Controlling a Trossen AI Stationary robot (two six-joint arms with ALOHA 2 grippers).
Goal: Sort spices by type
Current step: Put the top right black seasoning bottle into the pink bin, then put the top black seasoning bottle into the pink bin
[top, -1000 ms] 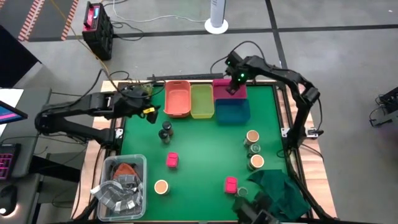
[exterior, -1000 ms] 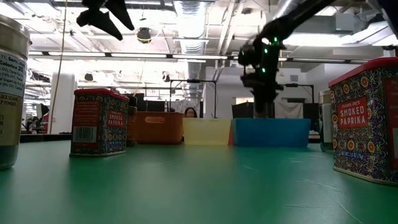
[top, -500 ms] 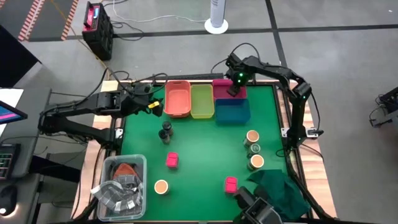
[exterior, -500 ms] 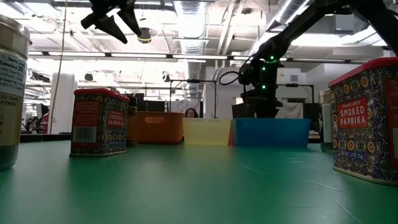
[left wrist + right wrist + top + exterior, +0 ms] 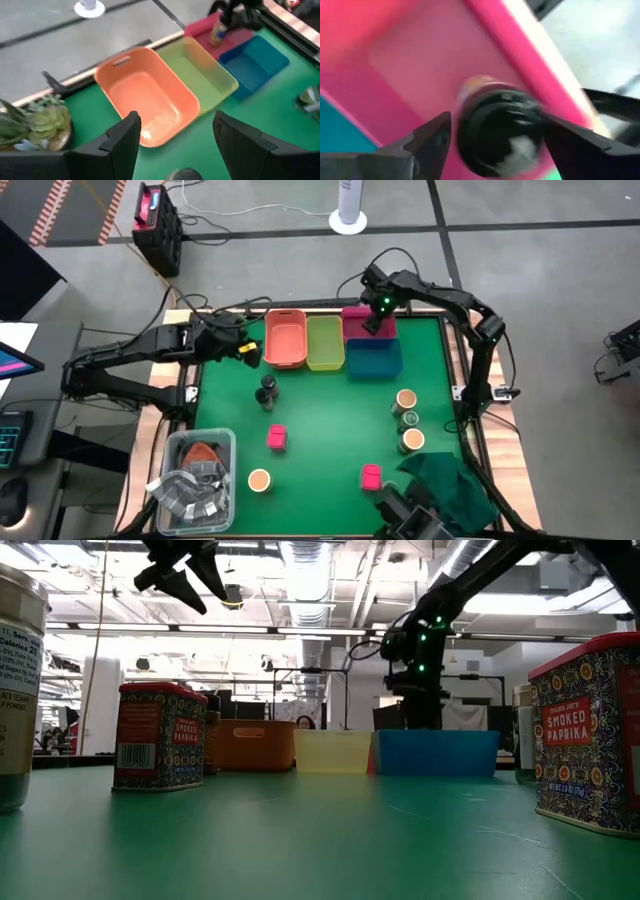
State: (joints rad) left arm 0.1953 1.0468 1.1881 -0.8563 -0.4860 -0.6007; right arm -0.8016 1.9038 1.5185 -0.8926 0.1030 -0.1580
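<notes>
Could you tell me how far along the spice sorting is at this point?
Early. Nothing shows sorted: the orange bin, yellow-green bin and blue bin look empty. The right gripper holds a dark-capped jar over the pink bin. The left gripper, open, hovers near the orange bin. Both pink boxes and the other jars remain on the table.

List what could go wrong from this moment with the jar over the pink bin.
The right gripper holds a dark-capped jar above the pink bin. Released from that height, it may land tilted or tip over. In the high view the gripper hangs close to the blue bin, so a stray drop could end up there. The left gripper, open near the orange bin, poses little risk.
</notes>
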